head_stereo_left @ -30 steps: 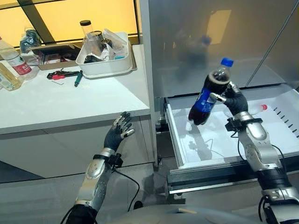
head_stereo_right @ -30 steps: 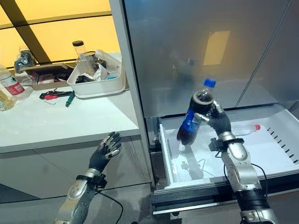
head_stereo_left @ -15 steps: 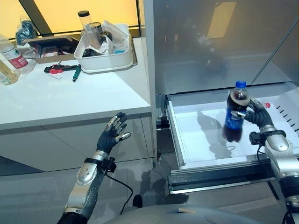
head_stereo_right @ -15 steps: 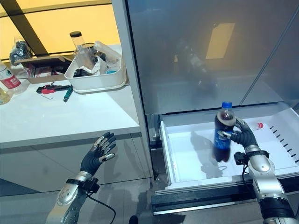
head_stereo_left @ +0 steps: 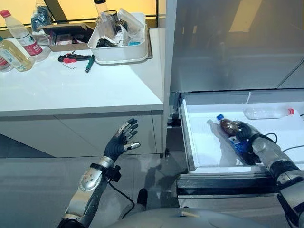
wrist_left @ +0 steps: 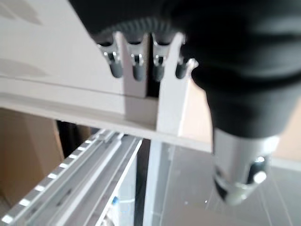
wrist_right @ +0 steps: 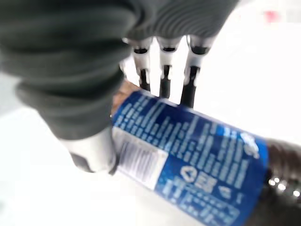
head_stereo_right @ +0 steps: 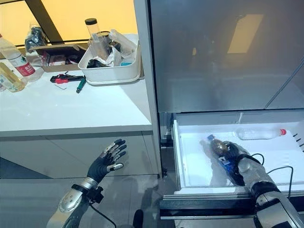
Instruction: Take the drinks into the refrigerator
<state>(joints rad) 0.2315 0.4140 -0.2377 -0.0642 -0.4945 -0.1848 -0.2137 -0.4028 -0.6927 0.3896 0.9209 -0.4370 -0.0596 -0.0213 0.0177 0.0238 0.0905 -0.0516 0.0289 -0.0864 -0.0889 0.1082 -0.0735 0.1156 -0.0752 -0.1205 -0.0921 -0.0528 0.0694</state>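
Note:
A dark cola bottle (head_stereo_left: 231, 135) with a blue cap and blue label lies tilted low in the white refrigerator drawer (head_stereo_left: 192, 142), cap toward the back left. My right hand (head_stereo_left: 247, 137) is curled round its body; the right wrist view shows the fingers (wrist_right: 162, 75) over the blue label (wrist_right: 188, 155). A clear bottle (head_stereo_left: 267, 112) with a red cap lies on its side at the drawer's back right. My left hand (head_stereo_left: 121, 142) hovers open below the counter edge, fingers spread, holding nothing.
The white counter (head_stereo_left: 71, 90) on the left carries a white tub (head_stereo_left: 122, 45) of clutter, several bottles (head_stereo_left: 21, 40), a cardboard box and small tools (head_stereo_left: 78, 59). The refrigerator's grey wall (head_stereo_left: 228, 42) rises behind the pulled-out drawer.
My right hand has lowered the cola bottle from upright above the drawer down into it, tipping it nearly flat. The camera has shifted left and downward. My left hand stays open.

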